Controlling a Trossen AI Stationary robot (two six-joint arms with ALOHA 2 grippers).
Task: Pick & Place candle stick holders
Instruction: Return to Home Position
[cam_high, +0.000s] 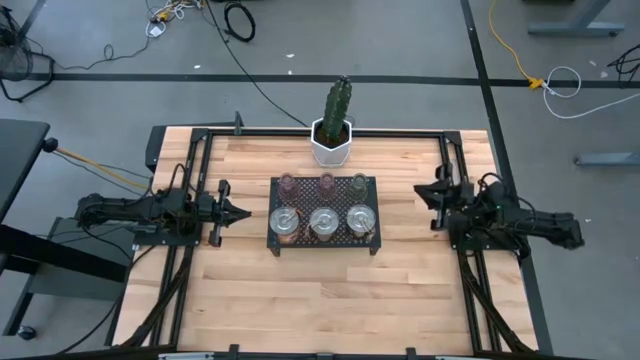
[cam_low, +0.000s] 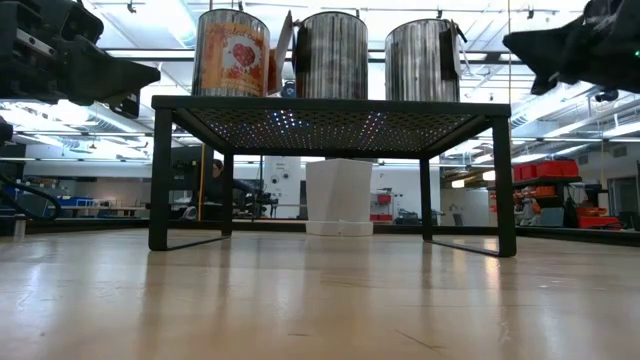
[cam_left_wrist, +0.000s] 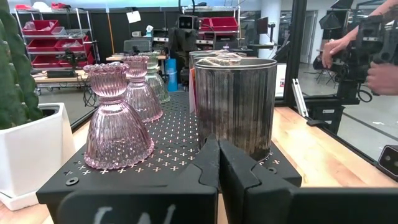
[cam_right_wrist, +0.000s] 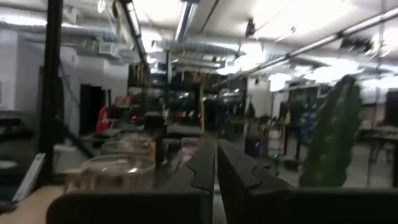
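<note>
Candle stick holders (cam_high: 323, 222): all six on black mesh tray (cam_high: 323, 246) mid-table, silver row near, glass row far. White cactus pot (cam_high: 332, 148) just behind tray. Left gripper (cam_high: 245, 211) near tray's left edge, right gripper (cam_high: 418, 190) off its right; both pinched closed, empty.

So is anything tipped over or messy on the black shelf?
No, nothing looks odd. The three silver holders and three glass holders stand upright in two neat rows on the black shelf. The cactus pot stands straight behind it. The left claw and right claw sit shut at the sides.
</note>
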